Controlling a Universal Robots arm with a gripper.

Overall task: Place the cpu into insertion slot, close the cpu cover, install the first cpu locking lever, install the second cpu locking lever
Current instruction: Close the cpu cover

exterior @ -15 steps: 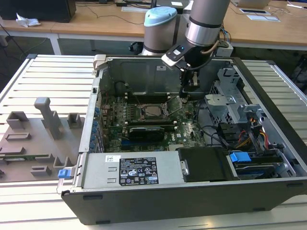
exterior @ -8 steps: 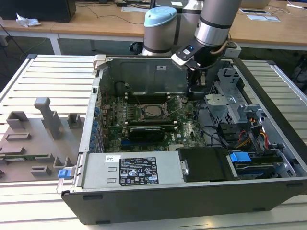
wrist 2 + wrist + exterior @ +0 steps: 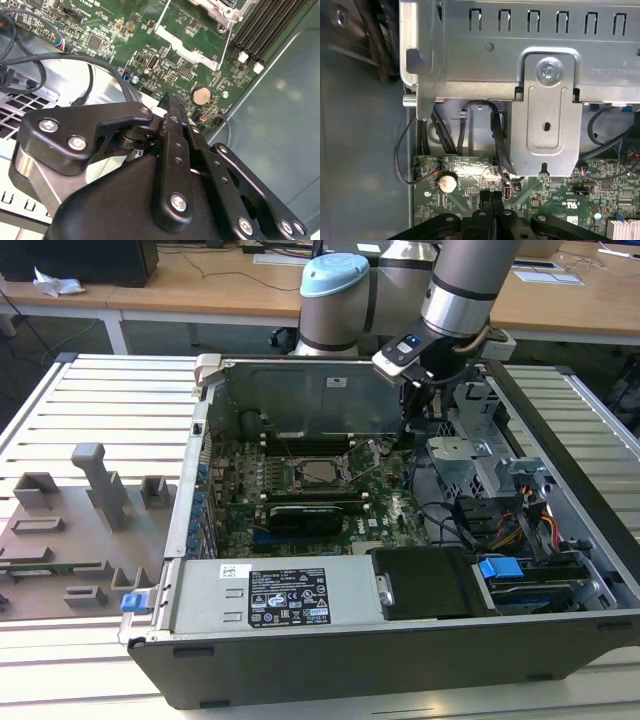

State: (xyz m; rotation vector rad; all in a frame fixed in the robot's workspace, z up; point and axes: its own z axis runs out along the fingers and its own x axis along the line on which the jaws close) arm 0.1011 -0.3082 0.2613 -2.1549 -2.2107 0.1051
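In the exterior view the insertion slot (image 3: 318, 475) sits mid-board in the open computer case, with a silvery rim. A grey square inside it looks like the cpu (image 3: 321, 477). I cannot tell the cpu cover apart from the rim. A thin metal rod (image 3: 370, 468) slants up from the slot's right side. My gripper (image 3: 405, 433) hangs to the exterior view's right of the slot, just above the board, shut with nothing between its fingers. In both wrist views the black fingers (image 3: 170, 112) (image 3: 490, 200) meet. A corner of the slot (image 3: 212, 7) shows beyond them only in the second.
A silvery drive cage (image 3: 545, 100) (image 3: 470, 455) and black cables (image 3: 495, 130) stand close beside the gripper. A coin battery (image 3: 201, 95) (image 3: 447, 182) lies near the fingertips. Black memory slots (image 3: 265, 25) flank the slot. A power supply (image 3: 270, 595) fills the front; a grey fixture tray (image 3: 70, 530) lies outside.
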